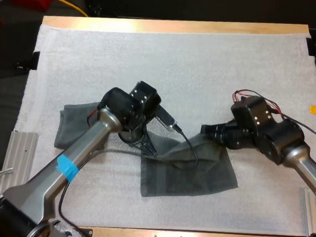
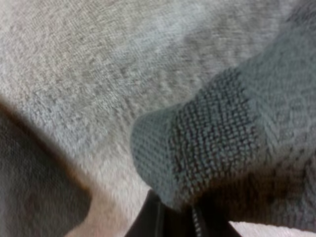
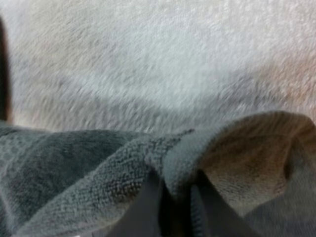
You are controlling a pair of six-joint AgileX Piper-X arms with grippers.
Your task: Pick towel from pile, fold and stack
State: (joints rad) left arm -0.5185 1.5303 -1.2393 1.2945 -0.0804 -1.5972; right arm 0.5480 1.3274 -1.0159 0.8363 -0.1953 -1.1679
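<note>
A dark grey-green towel (image 1: pixel 189 171) lies half spread on the white mat (image 1: pixel 177 60) near the front middle. Its upper edge is lifted between both arms. My left gripper (image 1: pixel 147 146) is shut on the towel's left upper corner; in the left wrist view the fingers (image 2: pixel 153 219) pinch a rolled towel corner (image 2: pixel 207 143) well above the mat. My right gripper (image 1: pixel 206 130) is shut on the right upper corner, where the cloth (image 3: pixel 98 173) drapes over its fingers (image 3: pixel 148 207). More dark towel (image 1: pixel 74 127) lies under my left arm; whether it is a separate towel I cannot tell.
Metal brackets sit at the table's front left (image 1: pixel 19 150) and front right (image 1: pixel 313 211) edges. The wooden table edge (image 1: pixel 179 26) runs along the far side of the mat.
</note>
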